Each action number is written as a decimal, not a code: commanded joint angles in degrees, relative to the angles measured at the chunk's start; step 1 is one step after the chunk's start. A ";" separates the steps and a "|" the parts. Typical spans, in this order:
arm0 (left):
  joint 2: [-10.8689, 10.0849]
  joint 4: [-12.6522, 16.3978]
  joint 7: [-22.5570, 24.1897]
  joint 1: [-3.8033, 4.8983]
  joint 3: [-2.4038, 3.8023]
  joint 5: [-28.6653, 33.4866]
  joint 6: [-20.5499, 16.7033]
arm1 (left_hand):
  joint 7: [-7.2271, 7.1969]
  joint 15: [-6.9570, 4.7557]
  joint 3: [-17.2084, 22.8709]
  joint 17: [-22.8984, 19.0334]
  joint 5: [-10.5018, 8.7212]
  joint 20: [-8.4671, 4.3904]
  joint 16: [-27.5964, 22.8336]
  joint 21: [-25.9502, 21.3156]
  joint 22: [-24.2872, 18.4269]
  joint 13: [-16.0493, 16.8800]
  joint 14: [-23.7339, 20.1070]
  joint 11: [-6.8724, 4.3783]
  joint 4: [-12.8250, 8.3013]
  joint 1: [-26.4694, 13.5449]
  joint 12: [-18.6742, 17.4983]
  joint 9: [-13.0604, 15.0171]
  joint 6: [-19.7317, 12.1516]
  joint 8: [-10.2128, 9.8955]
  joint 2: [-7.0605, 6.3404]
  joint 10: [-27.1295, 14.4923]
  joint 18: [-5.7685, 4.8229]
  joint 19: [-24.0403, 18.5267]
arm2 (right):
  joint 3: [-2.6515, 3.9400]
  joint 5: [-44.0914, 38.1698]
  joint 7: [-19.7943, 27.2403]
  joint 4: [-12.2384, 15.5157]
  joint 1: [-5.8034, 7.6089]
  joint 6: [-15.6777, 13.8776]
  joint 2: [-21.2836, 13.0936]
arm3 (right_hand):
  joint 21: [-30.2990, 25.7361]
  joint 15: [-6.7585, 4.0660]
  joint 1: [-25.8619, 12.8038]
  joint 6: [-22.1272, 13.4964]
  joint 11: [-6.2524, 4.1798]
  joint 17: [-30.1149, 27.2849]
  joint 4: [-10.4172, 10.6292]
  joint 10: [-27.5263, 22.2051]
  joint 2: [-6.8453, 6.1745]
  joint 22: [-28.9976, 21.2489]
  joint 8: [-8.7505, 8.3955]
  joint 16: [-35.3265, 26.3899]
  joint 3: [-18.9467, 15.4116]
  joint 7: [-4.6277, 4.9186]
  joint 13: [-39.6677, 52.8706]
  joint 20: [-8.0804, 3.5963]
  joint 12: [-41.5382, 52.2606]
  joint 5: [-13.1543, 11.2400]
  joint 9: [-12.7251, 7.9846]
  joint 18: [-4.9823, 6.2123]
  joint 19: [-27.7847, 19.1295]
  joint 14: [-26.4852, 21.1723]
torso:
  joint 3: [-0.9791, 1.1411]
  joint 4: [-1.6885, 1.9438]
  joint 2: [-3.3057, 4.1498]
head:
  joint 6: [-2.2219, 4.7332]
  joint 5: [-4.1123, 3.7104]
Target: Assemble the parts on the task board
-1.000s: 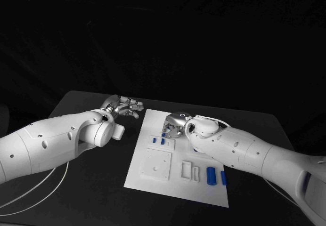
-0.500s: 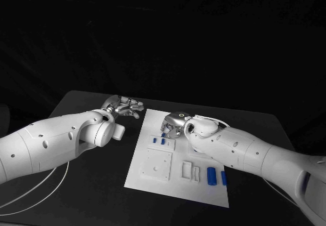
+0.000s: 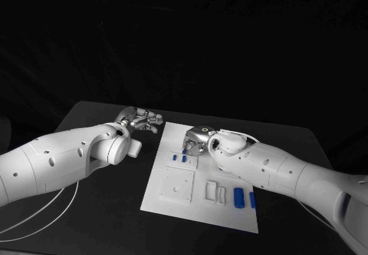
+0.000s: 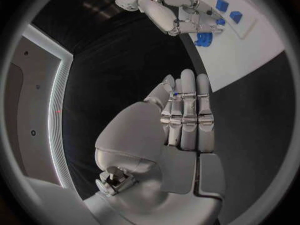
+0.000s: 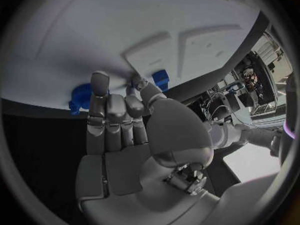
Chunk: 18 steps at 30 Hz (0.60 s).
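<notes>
Nearest the robot, two blue parts (image 3: 244, 198) lie loose on the task board (image 3: 184, 210). Farther along, the right hand (image 3: 193, 145) has barely shifted in the last second — fingers curled down over a blue part (image 5: 80, 96), nearly closed, seen from its wrist. Beyond the board, the left hand (image 3: 140, 119) holds nothing, fingers straight together.

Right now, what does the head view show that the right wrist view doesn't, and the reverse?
Head view alone: the left hand off the board's far left corner, holding nothing, and two blue cylinders lying near the board's near right edge. Right wrist view alone: the right hand's fingertips closing on a small blue part on the board. Both: the white task board, the right hand, and blue parts beside it.
</notes>
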 commanded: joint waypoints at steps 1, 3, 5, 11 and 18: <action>0.16 0.08 0.10 0.09 0.06 -0.33 0.47 | 0.03 -0.03 0.17 0.09 -0.10 0.05 -0.20 -0.27 -0.04 -0.03 0.37 0.00 0.19 0.06 -0.28 -0.01 -0.46 0.10 -0.06 -0.27 -0.64 0.27 | -0.43 -0.13 1.22 0.02 -0.53 2.89 0.18 | -0.17 0.26 -0.03 1.38 0.07 0.09 -0.09 0.09 0.84 0.20 0.23 0.46 0.84 -0.13 0.14 0.24 0.33 -0.59 0.14 0.45 -0.10 -0.05 | 0.00 0.05 0.05 | -0.18 -0.11; 0.14 0.07 0.05 0.09 0.06 -0.43 0.50 | 0.03 -0.03 0.17 0.09 -0.10 0.05 -0.20 -0.27 -0.04 -0.03 0.37 0.00 0.19 0.06 -0.28 -0.01 -0.46 0.10 -0.06 -0.27 -0.64 0.27 | -0.47 0.02 1.38 0.06 -0.53 3.05 0.15 | -0.17 0.18 -0.23 2.30 -0.05 0.11 -0.02 0.11 1.36 0.35 0.27 0.52 1.43 -0.34 0.21 0.18 0.46 -1.00 0.19 0.36 -0.09 -0.04 | 0.00 0.04 0.06 | -0.19 -0.14; 0.12 0.04 0.01 0.09 0.06 -0.51 0.52 | 0.04 -0.03 0.19 0.10 -0.03 0.04 -0.20 -0.24 0.01 -0.03 0.36 -0.01 0.13 0.13 -0.27 0.00 -0.47 0.10 -0.08 -0.28 -0.63 0.27 | -0.50 0.13 1.48 0.09 -0.54 3.15 0.11 | -0.20 0.13 -0.45 2.58 -0.08 0.13 -0.06 0.11 1.50 0.47 0.23 0.58 1.86 -0.38 0.21 0.10 0.49 -1.09 0.18 0.28 -0.13 -0.04 | -0.02 0.02 0.01 | -0.25 -0.15; 0.11 -0.06 -0.05 0.09 0.06 -0.61 0.56 | 0.04 -0.03 0.19 0.10 -0.03 0.04 -0.20 -0.24 0.01 -0.03 0.36 -0.01 0.13 0.13 -0.27 0.00 -0.47 0.10 -0.08 -0.28 -0.63 0.27 | -0.54 0.28 1.29 0.13 -0.54 2.94 -0.07 | -0.21 0.10 -0.93 2.71 -0.12 0.20 0.10 0.18 1.55 0.64 0.22 0.75 2.03 -0.47 0.29 0.05 0.64 -0.95 0.18 0.21 -0.05 0.02 | -0.04 -0.03 -0.02 | -0.28 -0.15; 0.09 -0.25 -0.11 0.09 0.06 -0.64 0.58 | 0.04 -0.03 0.19 0.10 -0.03 0.04 -0.20 -0.24 0.01 -0.03 0.36 -0.01 0.13 0.13 -0.27 0.00 -0.47 0.10 -0.08 -0.28 -0.63 0.27 | -0.55 -0.16 -0.18 -0.06 -0.54 1.19 -0.30 | -0.25 0.03 -1.53 2.86 -0.28 0.26 0.41 0.29 1.30 0.72 0.24 0.94 1.44 -0.65 0.30 -0.01 0.72 0.31 0.19 0.19 0.15 0.18 | -0.01 0.04 -0.06 | -0.37 -0.24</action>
